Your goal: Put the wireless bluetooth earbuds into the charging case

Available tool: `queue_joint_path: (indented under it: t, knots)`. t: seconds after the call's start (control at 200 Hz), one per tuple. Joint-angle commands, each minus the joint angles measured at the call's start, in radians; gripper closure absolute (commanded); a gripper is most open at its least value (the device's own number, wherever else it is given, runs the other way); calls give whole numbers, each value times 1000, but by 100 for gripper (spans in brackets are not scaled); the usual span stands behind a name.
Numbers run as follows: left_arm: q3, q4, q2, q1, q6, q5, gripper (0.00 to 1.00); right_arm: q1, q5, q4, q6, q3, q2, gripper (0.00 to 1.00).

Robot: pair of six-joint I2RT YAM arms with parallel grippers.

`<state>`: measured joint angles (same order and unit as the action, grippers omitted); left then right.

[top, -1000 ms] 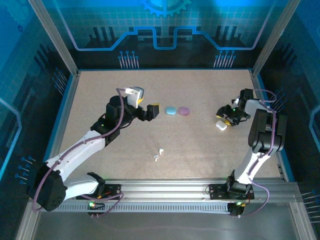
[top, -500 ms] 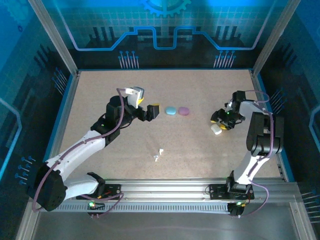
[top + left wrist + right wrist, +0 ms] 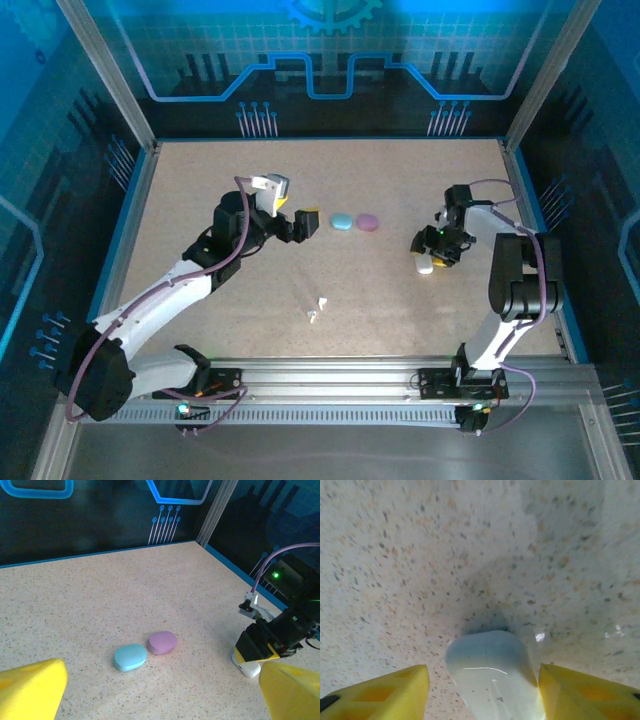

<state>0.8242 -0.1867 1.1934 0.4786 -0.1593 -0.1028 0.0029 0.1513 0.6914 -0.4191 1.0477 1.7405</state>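
Two tiny white earbuds (image 3: 323,301) (image 3: 313,316) lie loose on the table near its front middle. A light blue case (image 3: 342,221) (image 3: 130,657) and a pink-purple case (image 3: 369,222) (image 3: 162,642) sit shut, side by side, mid-table. My left gripper (image 3: 303,224) (image 3: 160,695) hovers open just left of them, holding nothing. My right gripper (image 3: 432,251) (image 3: 482,695) is low over a white case (image 3: 425,265) (image 3: 492,672) that lies on the table between its yellow fingers. The right finger (image 3: 590,692) touches the case; a gap shows at the left finger (image 3: 375,692). Blue and pink-purple earbuds are out of view.
The speckled table (image 3: 400,180) is bounded by blue side rails and metal posts. In the left wrist view the right arm's black wrist (image 3: 280,630) stands over the white case (image 3: 247,667) near the right wall.
My right gripper has slid left and slightly toward the front, and the white case has moved along with it. The left arm and the coloured cases have stayed still.
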Motion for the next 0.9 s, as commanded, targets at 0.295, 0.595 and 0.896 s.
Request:
queue_joint_path:
  t: [0.295,0.595,0.896]
  knots:
    - [35,10,0,-7,-6,-16,1,122,-220,73,-23,47,25,40]
    - [36,11,2,-7,-10,3,1,159,-255,74,-43,45,48,46]
    - [34,-14,14,-8,-46,39,1,167,-255,82,-58,57,70,49]
